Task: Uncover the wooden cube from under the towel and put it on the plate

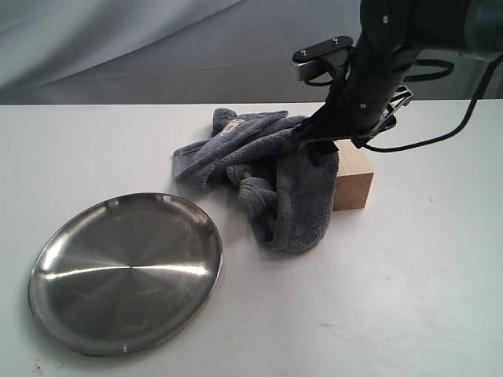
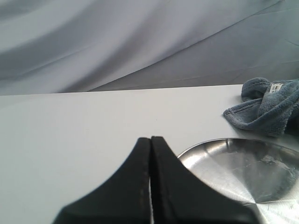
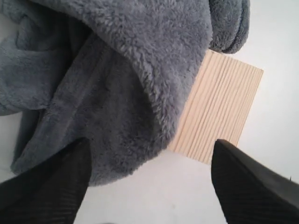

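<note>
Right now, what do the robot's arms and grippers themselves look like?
The right arm is black with small pale screw heads, a grey-edged camera bracket and black cables looping off it. The right gripper has black fingers with fine ribbing. The left gripper has two matte black fingers, broad at the base, tapering to narrow tips.

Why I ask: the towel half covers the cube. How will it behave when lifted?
The towel is probably floppy: it lies bunched in folds and sags over the wooden cube. Its plush pile likely grips rather than slips.
</note>
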You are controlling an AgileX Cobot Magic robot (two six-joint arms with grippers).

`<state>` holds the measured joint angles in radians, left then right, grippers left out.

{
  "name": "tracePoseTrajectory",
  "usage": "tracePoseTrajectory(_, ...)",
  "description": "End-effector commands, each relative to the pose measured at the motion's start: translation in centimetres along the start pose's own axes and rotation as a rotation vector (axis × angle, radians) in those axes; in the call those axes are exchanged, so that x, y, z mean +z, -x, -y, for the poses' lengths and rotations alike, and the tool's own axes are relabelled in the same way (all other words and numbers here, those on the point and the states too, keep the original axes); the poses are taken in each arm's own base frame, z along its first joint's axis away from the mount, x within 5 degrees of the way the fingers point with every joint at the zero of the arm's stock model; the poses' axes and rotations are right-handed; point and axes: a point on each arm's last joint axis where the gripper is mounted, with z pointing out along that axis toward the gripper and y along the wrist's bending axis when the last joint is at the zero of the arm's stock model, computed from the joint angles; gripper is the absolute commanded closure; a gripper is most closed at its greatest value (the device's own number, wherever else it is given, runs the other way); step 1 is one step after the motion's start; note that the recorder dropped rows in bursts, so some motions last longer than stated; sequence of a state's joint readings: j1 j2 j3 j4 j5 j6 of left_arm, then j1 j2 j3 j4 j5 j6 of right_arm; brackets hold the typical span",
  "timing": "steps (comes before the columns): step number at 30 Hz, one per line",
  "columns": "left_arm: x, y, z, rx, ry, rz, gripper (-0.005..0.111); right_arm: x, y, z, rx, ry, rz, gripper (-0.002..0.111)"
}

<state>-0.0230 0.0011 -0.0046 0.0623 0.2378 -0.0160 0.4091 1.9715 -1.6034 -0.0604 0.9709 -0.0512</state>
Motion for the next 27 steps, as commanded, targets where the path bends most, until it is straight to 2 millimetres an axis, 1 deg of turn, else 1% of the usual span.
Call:
tracePoseTrajectory(1,0.0,-0.1,0.0,-0.003,-0.004,0.006,0.107,0.8,0.1,0.3,0.008,-0.021,0.109,0.042)
tracePoseTrajectory(5,0.0,-0.1,0.0,-0.003,-0.004,0.006,0.107,1.4,0.4,0.2,0.031,-0.024,0.177,0.044)
tracePoseTrajectory(10,0.0,-0.1,0.0,-0.003,-0.004,0.006,0.107,1.5,0.4,0.2,0.037,-0.025,0.188,0.056)
tracePoseTrajectory(13,0.0,-0.1,0.0,-0.003,-0.004,0.006,0.107,1.5,0.4,0.3,0.035,-0.027,0.188,0.061)
tracePoseTrajectory(16,0.0,-0.1,0.0,-0.003,-0.004,0.006,0.107,1.8,0.3,0.2,0.035,-0.026,0.176,0.062)
tracePoseTrajectory(19,0.0,-0.1,0.0,-0.003,-0.004,0.006,0.107,3.1,0.0,0.2,0.032,-0.026,0.128,0.062)
tracePoseTrajectory(20,0.0,-0.1,0.0,-0.003,-0.004,0.006,0.107,3.8,-0.1,0.1,0.031,-0.024,0.109,0.062)
tracePoseTrajectory(22,0.0,-0.1,0.0,-0.003,-0.004,0.006,0.107,4.4,-0.2,0.1,0.03,-0.023,0.095,0.062)
tracePoseTrajectory(25,0.0,-0.1,0.0,-0.003,-0.004,0.006,0.107,4.5,-0.2,0.1,0.051,-0.022,0.103,0.062)
tracePoseTrajectory(27,0.0,-0.1,0.0,-0.003,-0.004,0.006,0.107,4.0,0.1,0.1,0.056,-0.023,0.122,0.067)
